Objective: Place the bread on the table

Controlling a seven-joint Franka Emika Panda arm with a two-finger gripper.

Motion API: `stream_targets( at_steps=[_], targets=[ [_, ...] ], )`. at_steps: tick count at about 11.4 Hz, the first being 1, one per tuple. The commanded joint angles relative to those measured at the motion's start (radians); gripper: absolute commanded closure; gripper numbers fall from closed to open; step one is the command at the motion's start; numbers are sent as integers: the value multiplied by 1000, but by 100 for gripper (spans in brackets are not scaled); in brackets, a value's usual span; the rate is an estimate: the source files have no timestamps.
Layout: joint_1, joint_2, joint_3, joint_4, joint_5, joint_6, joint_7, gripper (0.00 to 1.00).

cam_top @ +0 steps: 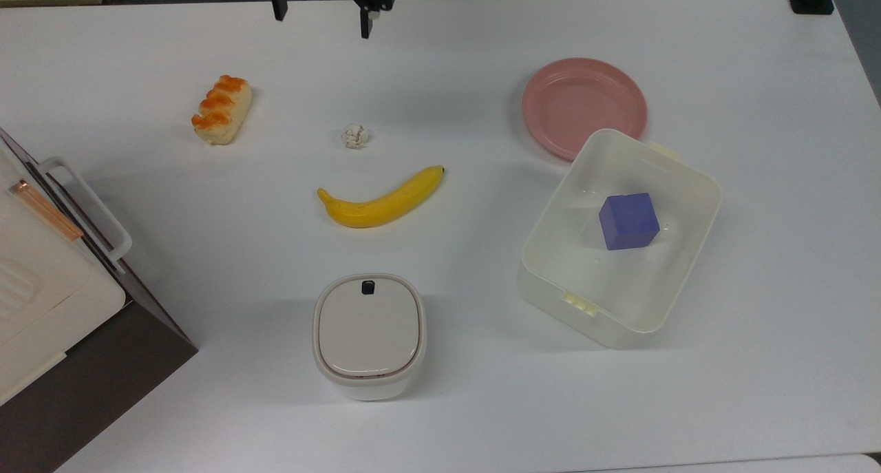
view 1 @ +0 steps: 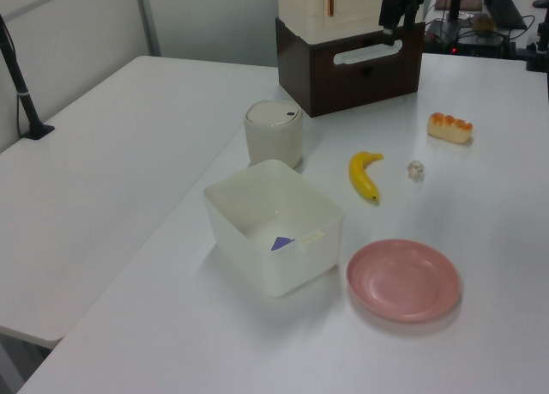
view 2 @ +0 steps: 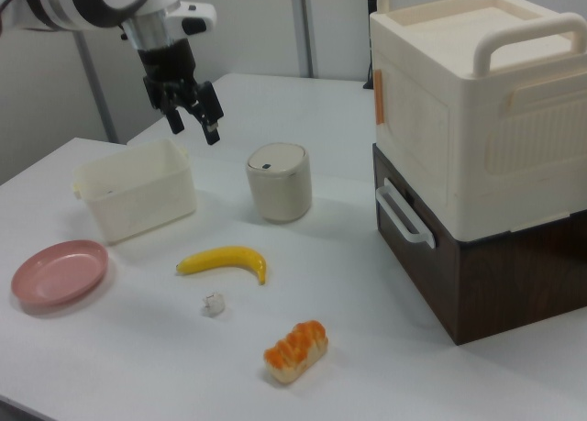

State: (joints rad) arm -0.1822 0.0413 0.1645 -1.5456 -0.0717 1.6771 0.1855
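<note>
The bread (cam_top: 221, 109) lies flat on the white table (cam_top: 447, 404), toward the top view's left, with its orange-brown top facing up. It also lies near the front in the right view, bread (view 2: 295, 350), and at the far right in the left view, bread (view 1: 450, 127). My gripper (cam_top: 321, 15) hangs at the top view's upper edge, high above the table and well apart from the bread. Its black fingers are spread open with nothing between them. The right view has the gripper (view 2: 193, 116) up in the air over the white tub.
A banana (cam_top: 380, 199) and a small paper ball (cam_top: 355, 135) lie mid-table. A pink plate (cam_top: 584, 107) touches a clear tub (cam_top: 678, 177) holding a blue cube (cam_top: 628, 221). A lidded white canister (cam_top: 369, 334) stands near the front. A brown-and-cream cabinet (cam_top: 48, 308) fills the top view's left corner.
</note>
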Motion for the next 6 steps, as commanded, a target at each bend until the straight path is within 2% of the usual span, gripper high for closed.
stream_targets(
  at_steps=[1,6],
  targets=[
    [30,-1,-23,61,13,-59,19,0],
    [40,-11,-23,70,13,-89,19,0]
  ],
)
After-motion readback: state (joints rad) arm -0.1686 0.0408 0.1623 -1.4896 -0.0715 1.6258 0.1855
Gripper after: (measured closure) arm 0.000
